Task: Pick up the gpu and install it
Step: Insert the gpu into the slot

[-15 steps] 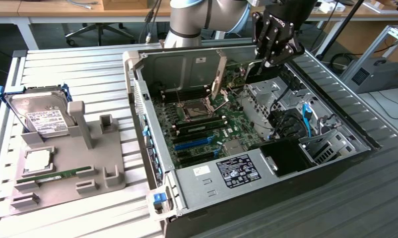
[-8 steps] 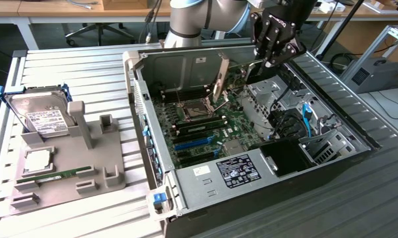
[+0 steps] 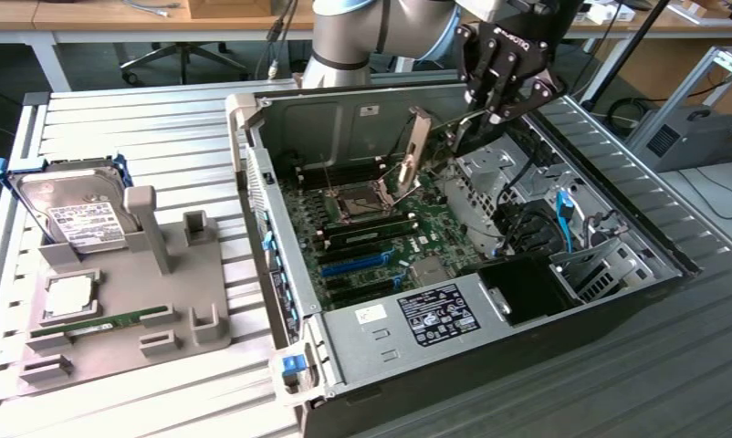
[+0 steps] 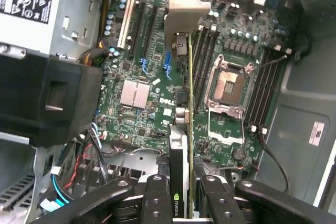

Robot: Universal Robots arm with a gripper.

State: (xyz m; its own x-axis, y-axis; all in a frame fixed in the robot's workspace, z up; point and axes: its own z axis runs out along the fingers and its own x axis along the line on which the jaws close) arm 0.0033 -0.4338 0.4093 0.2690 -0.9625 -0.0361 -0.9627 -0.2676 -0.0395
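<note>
Here the end effector (image 3: 474, 132) reaches down into the open computer case (image 3: 259, 173), which lies on its side on the slatted tabletop (image 3: 147, 119). Its fingers (image 4: 157, 195) are closed on the gpu (image 3: 413, 146), pinching one end of the thin card from both faces. In the wrist view the gpu (image 4: 177, 153) shows edge-on, running from the end effector (image 4: 182, 195) away to its silver bracket at the far end. The card stands on edge over the green motherboard (image 4: 142, 61), with the white and black expansion slots to one side and the CPU socket (image 4: 229, 85) and memory slots to the other. Whether its lower edge touches the board cannot be told.

In the exterior view the motherboard (image 3: 379, 237) lies on the floor of the case, with the CPU socket (image 3: 358, 194) just beside the card's bracket. The power supply (image 3: 433, 315) sits at the near end of the case. Well apart, at the exterior view's left, a grey holder (image 3: 135, 301) rests on the tabletop. It carries a silver hard drive (image 3: 80, 214) in a blue frame, propped up at a tilt, and a narrow green RAM stick (image 3: 99, 322) standing on its long edge.
</note>
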